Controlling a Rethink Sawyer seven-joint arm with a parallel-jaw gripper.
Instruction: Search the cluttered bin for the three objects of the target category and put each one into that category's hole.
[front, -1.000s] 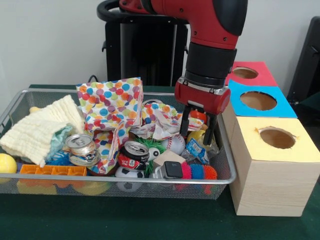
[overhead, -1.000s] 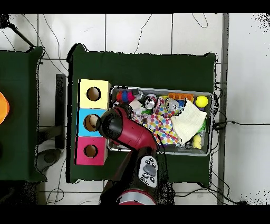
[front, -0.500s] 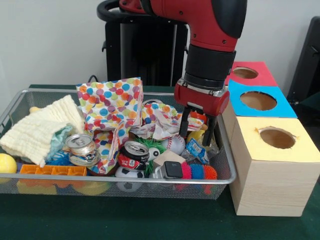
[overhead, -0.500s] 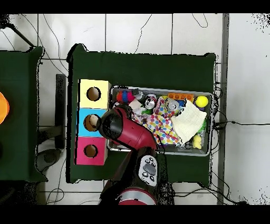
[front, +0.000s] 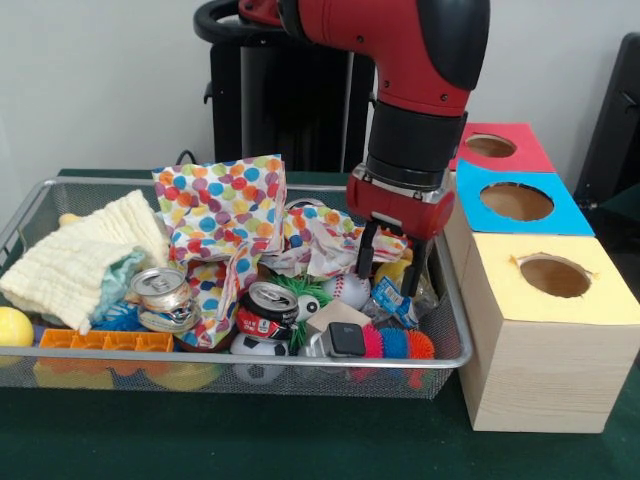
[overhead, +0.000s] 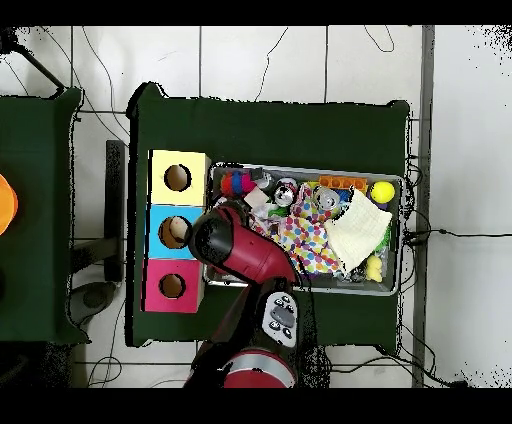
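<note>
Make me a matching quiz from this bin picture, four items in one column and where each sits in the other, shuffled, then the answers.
Items:
1. yellow ball
2. cream cloth
3. baseball
4. wooden box with a yellow top

Places:
A. outside the wire bin, at the picture's right
B. bin's left end, by the front rim
C. just below the gripper
D. draped over the bin's left part

Pairs: 1-B, 2-D, 3-C, 4-A

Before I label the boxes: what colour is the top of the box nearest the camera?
Yellow top, clearest in the front view.

Bin (front: 455, 330) packed with clutter, no bare floor, gripper (front: 392, 262) hanging open just above toys, box holes (front: 555, 275) unobstructed, napkins (front: 225, 215) piled high
</note>
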